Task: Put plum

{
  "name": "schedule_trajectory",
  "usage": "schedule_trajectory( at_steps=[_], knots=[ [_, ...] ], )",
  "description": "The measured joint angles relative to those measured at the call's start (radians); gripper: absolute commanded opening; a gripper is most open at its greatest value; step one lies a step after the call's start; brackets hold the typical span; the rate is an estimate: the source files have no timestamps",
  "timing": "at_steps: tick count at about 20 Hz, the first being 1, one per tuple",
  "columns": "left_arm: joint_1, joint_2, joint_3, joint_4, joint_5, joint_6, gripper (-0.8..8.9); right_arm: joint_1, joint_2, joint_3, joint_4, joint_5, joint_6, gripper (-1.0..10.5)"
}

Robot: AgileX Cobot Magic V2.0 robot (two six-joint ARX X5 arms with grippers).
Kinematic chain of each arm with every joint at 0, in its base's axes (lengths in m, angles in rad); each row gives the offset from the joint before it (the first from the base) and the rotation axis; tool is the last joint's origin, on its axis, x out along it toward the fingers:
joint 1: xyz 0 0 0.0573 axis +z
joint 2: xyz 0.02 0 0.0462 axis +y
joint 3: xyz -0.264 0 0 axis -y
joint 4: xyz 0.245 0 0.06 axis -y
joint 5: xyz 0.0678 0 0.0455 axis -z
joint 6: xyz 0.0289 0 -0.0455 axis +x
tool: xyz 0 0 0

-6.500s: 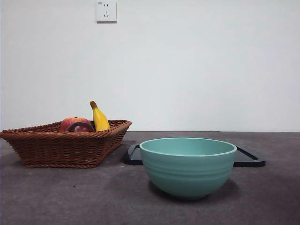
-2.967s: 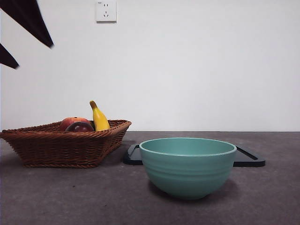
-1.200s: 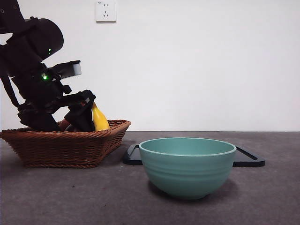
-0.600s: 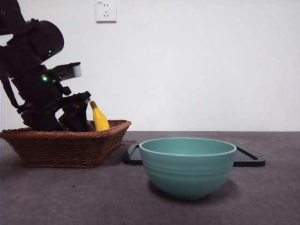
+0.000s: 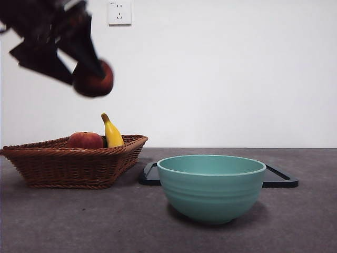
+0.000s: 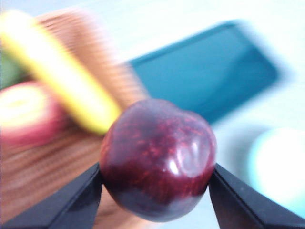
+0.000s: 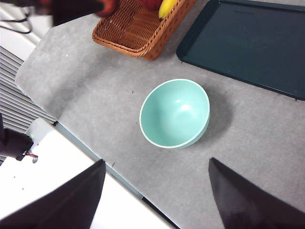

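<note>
The dark maroon plum (image 6: pixel 158 160) is pinched between the two jaws of my left gripper (image 6: pixel 156 176), which is shut on it. From the front, the plum (image 5: pixel 93 79) hangs high in the air above the wicker basket (image 5: pixel 73 163), held by the left gripper (image 5: pixel 87 68) at the upper left. In the right wrist view the left gripper with the plum (image 7: pixel 108 6) shows blurred at the top edge. My right gripper (image 7: pixel 157 191) is open, high above the table, off to the side of the teal bowl (image 7: pixel 175 113).
The basket holds a red-orange fruit (image 5: pixel 85 140) and a yellow banana (image 5: pixel 111 132). The teal bowl (image 5: pixel 211 185) stands at the front centre. A dark tray (image 5: pixel 279 178) lies flat behind it, also seen from above (image 7: pixel 248 43). The table edge (image 7: pixel 86 143) runs near the bowl.
The left gripper has risen out of the basket with the plum in its jaws, from basket level to high above it. The red-orange fruit and banana stay in the basket.
</note>
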Motion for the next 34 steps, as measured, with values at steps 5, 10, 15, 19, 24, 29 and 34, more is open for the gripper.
schedule_trajectory(
  at_steps=[5, 10, 15, 19, 24, 29, 34],
  knots=[
    [-0.169, -0.038, 0.0, -0.013, 0.016, -0.002, 2.71, 0.0, 0.0, 0.0, 0.0, 0.0, 0.0, 3.4],
    [-0.319, 0.035, 0.0, 0.038, 0.02, -0.002, 2.71, 0.0, 0.0, 0.0, 0.0, 0.0, 0.0, 3.4],
    [-0.402, 0.18, 0.0, 0.135, 0.02, -0.002, 2.71, 0.0, 0.0, 0.0, 0.0, 0.0, 0.0, 3.4],
    [-0.437, 0.309, 0.0, 0.211, 0.019, -0.002, 2.71, 0.0, 0.0, 0.0, 0.0, 0.0, 0.0, 3.4],
    [-0.449, 0.414, 0.0, 0.265, 0.002, 0.003, 2.71, 0.0, 0.0, 0.0, 0.0, 0.0, 0.0, 3.4],
    [-0.451, 0.455, 0.0, 0.268, -0.008, 0.033, 2.72, 0.0, 0.0, 0.0, 0.0, 0.002, 0.0, 3.4],
    [-0.46, 0.456, 0.0, 0.27, -0.008, 0.044, 3.28, 0.0, 0.0, 0.0, 0.0, 0.004, 0.0, 3.4]
  ],
)
